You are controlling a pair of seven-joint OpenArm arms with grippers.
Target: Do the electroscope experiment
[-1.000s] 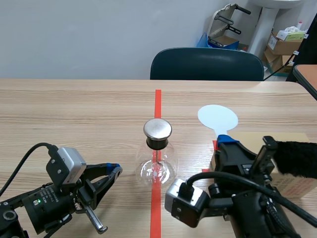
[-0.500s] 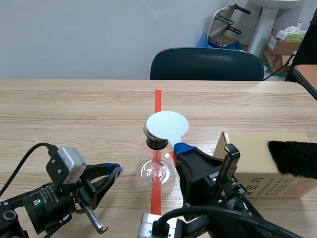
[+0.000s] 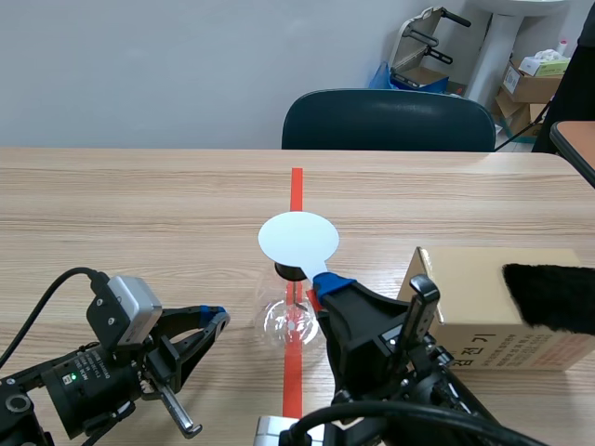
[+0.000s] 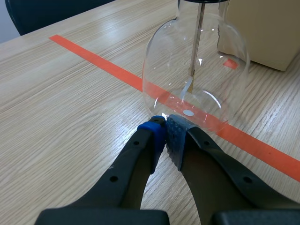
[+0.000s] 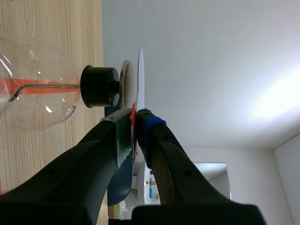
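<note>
The left gripper [image 4: 164, 133] is low by the table [image 3: 139, 214]. Its fingers are squeezed together with nothing between them, just beside the glass electroscope [image 4: 194, 70]. The right gripper [image 5: 133, 129] pinches the stem of a white round paddle [image 3: 297, 238], with the disc right by the electroscope's metal cap [image 5: 125, 84]. A cardboard box [image 3: 474, 307] stands farther right.

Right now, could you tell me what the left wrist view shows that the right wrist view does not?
Only the left wrist view: the left gripper, shut on nothing, its tips by the base of the flask, and the box beyond it. Only the right wrist view: the right gripper shut on the paddle, whose disc is next to the cap on the stopper. Both: the flask, its rod and the table.
</note>
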